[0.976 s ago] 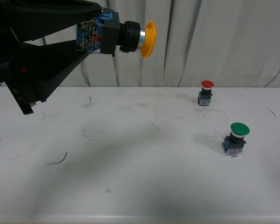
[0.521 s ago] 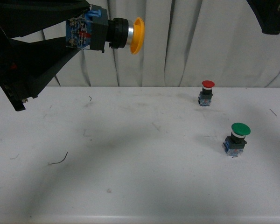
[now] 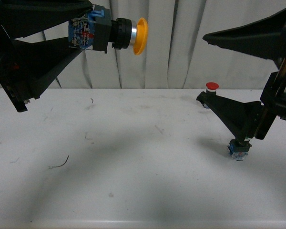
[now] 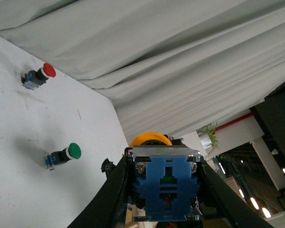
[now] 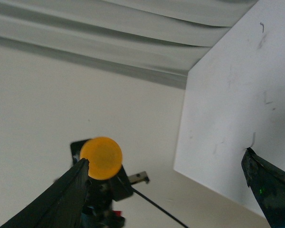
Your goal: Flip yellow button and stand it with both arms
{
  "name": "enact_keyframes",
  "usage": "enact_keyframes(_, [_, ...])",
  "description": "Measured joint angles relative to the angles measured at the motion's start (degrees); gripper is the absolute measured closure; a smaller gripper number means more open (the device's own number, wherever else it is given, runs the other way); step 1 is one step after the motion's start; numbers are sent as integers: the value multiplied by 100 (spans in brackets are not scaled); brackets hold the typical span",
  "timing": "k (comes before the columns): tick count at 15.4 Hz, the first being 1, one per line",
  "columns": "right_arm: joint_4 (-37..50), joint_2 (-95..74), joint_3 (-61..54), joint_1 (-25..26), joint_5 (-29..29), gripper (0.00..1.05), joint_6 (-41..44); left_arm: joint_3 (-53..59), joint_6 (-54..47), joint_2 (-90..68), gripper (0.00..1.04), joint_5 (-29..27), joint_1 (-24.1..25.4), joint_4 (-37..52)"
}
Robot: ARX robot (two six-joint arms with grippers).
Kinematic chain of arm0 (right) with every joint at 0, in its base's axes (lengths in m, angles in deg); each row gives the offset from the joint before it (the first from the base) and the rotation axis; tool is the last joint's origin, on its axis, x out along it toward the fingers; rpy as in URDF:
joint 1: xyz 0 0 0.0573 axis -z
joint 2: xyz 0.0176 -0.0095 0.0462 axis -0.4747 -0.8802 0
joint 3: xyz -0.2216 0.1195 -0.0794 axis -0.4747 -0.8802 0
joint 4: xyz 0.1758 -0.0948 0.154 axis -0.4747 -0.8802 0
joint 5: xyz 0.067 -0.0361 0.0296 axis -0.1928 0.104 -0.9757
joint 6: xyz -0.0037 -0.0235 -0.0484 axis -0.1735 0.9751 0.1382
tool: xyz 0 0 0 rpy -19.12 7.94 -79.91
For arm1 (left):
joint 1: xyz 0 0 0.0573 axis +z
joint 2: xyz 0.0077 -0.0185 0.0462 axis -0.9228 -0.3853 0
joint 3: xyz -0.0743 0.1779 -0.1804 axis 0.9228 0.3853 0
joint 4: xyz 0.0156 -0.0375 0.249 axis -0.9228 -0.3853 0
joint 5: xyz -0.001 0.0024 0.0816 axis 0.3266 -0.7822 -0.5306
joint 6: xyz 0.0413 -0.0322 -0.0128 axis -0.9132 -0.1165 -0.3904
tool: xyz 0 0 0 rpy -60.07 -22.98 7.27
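In the front view, the left gripper (image 3: 82, 34) squeezes the yellow button (image 3: 115, 33) by its blue base, high above the white table (image 3: 133, 157). The cap points sideways toward the right gripper (image 3: 200, 67), which is spread wide and holds nothing. In the left wrist view, the button's base (image 4: 165, 185) sits tight between both fingers (image 4: 111, 190). In the right wrist view, the round cap (image 5: 101, 158) shows between the wide-apart fingers (image 5: 57, 197).

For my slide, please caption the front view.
The left end effector holds the yellow mushroom-cap push-button sideways aloft; the open right end effector faces it.
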Motion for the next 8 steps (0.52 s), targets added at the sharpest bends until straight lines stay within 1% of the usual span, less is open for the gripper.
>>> enact_keyframes(2, [26, -44, 227, -9, -42, 6, -787, -13, 0, -2, 71, 2, 0, -20])
enact_keyframes(3, [31, -52, 363, -63, -42, 6, -1281, -24, 0, -4, 71, 2, 0, -22])
enact_keyframes(4, [35, -52, 439, -177, -44, 6, -1541, -31, 0, -4, 71, 4, 0, -22])
enact_keyframes(6, [31, -55, 546, -348, -37, 6, -1757, -33, 0, -7, 71, 9, 0, 4])
enact_keyframes(8, [33, -57, 656, -479, -42, 6, -1786, -33, 2, -17, 71, 22, 7, 13])
